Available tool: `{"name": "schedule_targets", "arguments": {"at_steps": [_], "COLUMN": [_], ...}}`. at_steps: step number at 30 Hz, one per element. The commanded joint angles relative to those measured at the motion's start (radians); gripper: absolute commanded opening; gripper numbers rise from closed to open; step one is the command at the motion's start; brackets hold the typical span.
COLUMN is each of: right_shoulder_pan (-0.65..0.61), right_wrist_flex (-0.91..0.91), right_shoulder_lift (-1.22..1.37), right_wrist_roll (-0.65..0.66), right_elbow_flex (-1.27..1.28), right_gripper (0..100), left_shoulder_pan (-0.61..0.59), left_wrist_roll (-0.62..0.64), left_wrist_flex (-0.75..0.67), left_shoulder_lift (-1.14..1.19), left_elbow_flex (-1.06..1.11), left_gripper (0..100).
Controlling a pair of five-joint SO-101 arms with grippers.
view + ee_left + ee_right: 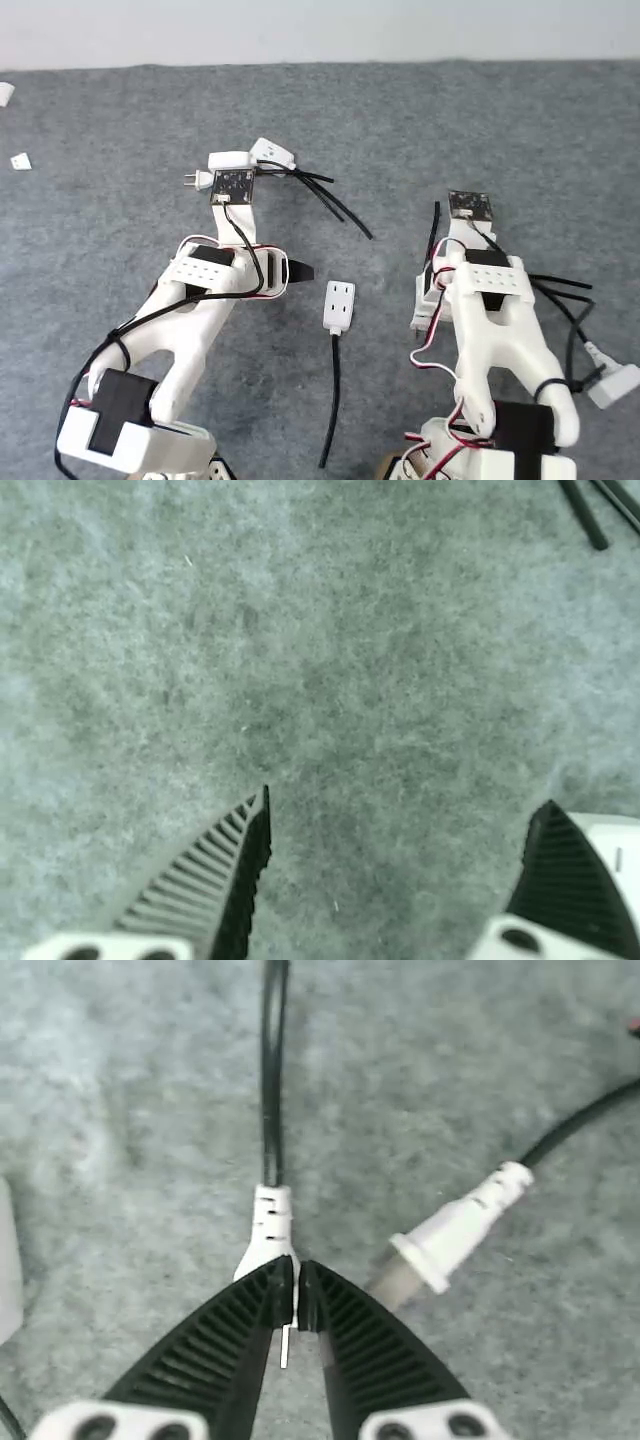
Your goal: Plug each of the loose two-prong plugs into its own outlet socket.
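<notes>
Empty above a white two-prong plug (268, 1235), the right jaws are clenched tight — a metal prong (285, 1345) shows in the slit between them, and its black cord (272, 1060) runs straight away from their tips. A second white connector (455, 1230) lies just beside those jaws, untouched. The left jaws stand released, wide apart over bare grey counter (330, 680). The white outlet socket (339, 305) lies between the two arms.

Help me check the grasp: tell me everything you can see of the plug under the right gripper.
The plug is white, plastic-looking, with a ribbed collar where its black cable leaves. The right gripper is shut empty above its body, black ribbed fingers touching each other; one thin metal prong shows between them, pointing back toward the wrist.
</notes>
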Motion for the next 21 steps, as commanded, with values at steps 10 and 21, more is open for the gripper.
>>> {"name": "schedule_targets", "arguments": {"at_steps": [10, 21], "right_shoulder_pan": [-0.010, -0.064], "right_wrist_flex": [-0.061, -0.062], "right_shoulder_lift": [0.001, 0.085], "right_wrist_roll": [-0.104, -0.104], "right_elbow_flex": [-0.126, -0.132], "right_gripper": [0.9, 9.8], "left_shoulder_pan": [-0.005, -0.005], "left_wrist_roll": [0.003, 0.003], "left_wrist_flex": [0.002, 0.002], "left_shoulder_lift": [-0.006, -0.006], "left_elbow_flex": [-0.045, -0.045], "left_gripper": [38, 38]}}
